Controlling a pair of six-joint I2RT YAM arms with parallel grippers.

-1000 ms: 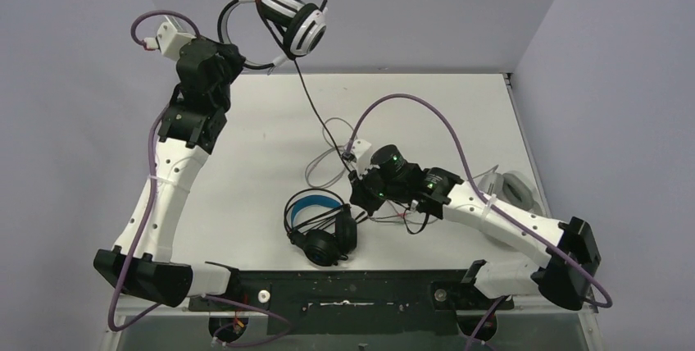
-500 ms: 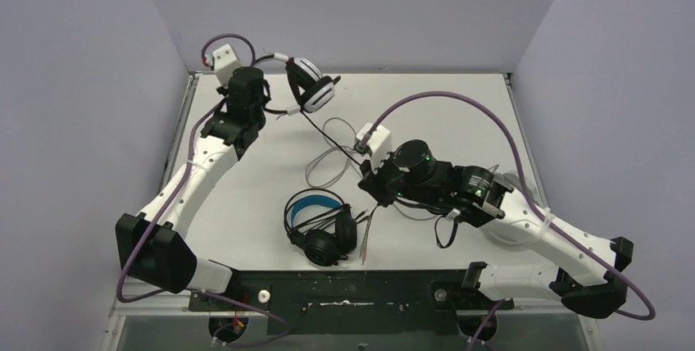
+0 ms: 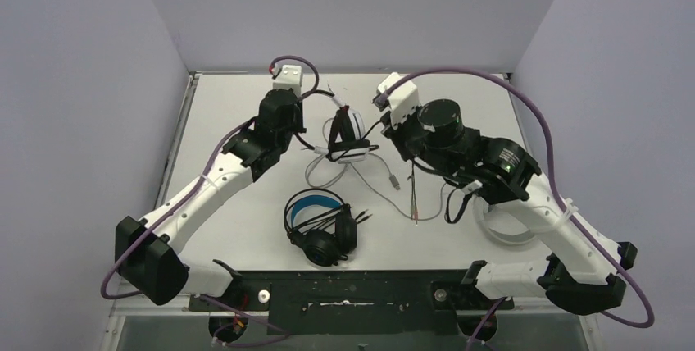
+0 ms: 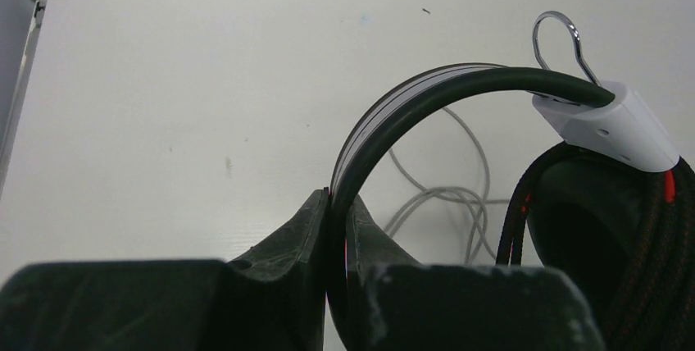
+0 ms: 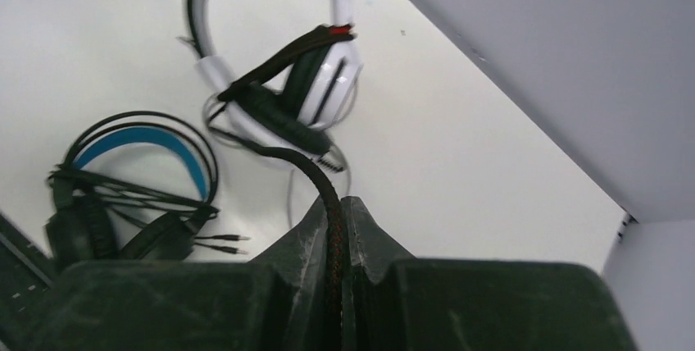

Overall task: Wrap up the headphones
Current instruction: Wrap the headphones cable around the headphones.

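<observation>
My left gripper is shut on the dark headband of the white headset with black ear-cup centres, held low over the table's back middle. Its ear cup hangs to the right in the left wrist view. My right gripper is shut on that headset's braided black-and-red cable, just right of the headset. The black headset with the blue-lined headband lies at the near middle; it also shows in the right wrist view. A third pale headset lies partly hidden under my right arm.
Loose pale cable loops lie on the table under the held headset and show in the left wrist view. Cable ends with plugs trail toward the near right. Walls stand close at the left, back and right.
My left arm has swung the white headset from high at the back left down to the table's back middle. My right arm has moved back and up with the cable.
</observation>
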